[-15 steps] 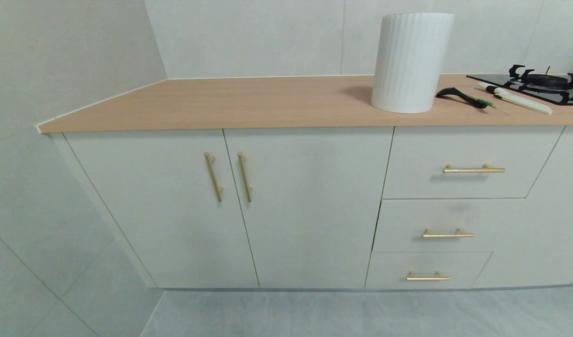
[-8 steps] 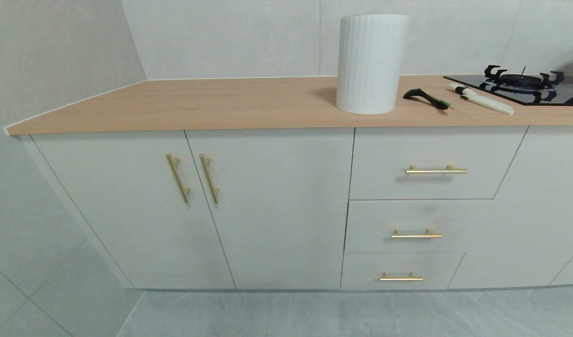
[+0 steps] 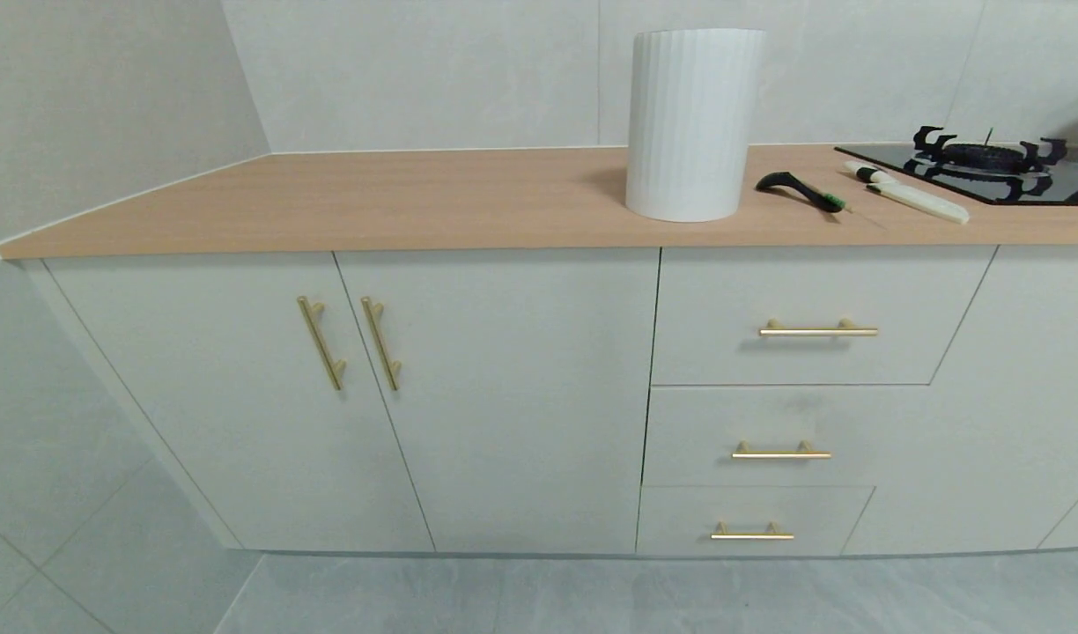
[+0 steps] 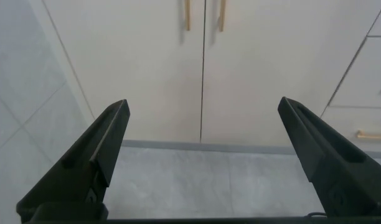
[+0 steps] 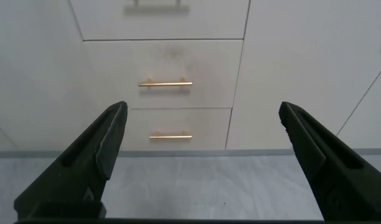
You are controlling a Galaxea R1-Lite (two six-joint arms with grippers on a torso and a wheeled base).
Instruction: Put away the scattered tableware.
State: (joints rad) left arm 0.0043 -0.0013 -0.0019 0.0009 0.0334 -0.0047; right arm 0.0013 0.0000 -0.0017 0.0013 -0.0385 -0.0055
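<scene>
On the wooden countertop (image 3: 372,202) stands a tall white ribbed holder (image 3: 690,123). Just right of it lie a black-handled utensil with a green tip (image 3: 799,189) and a cream-handled knife (image 3: 911,198), near the stove. My left gripper (image 4: 203,112) hangs open low before the cabinet doors, with nothing between its fingers (image 4: 94,162). My right gripper (image 5: 203,115) is open too, low in front of the lower drawers (image 5: 165,78), holding nothing.
A black gas stove (image 3: 988,167) sits at the counter's far right. Below are two cabinet doors with gold handles (image 3: 350,343) and three stacked drawers (image 3: 816,330). A tiled wall closes the left side; grey floor (image 3: 592,599) lies before the cabinets.
The whole head view has shifted: the counter and cabinets slid left and slightly down in the picture, so the camera moved. Nothing on the counter changed place.
</scene>
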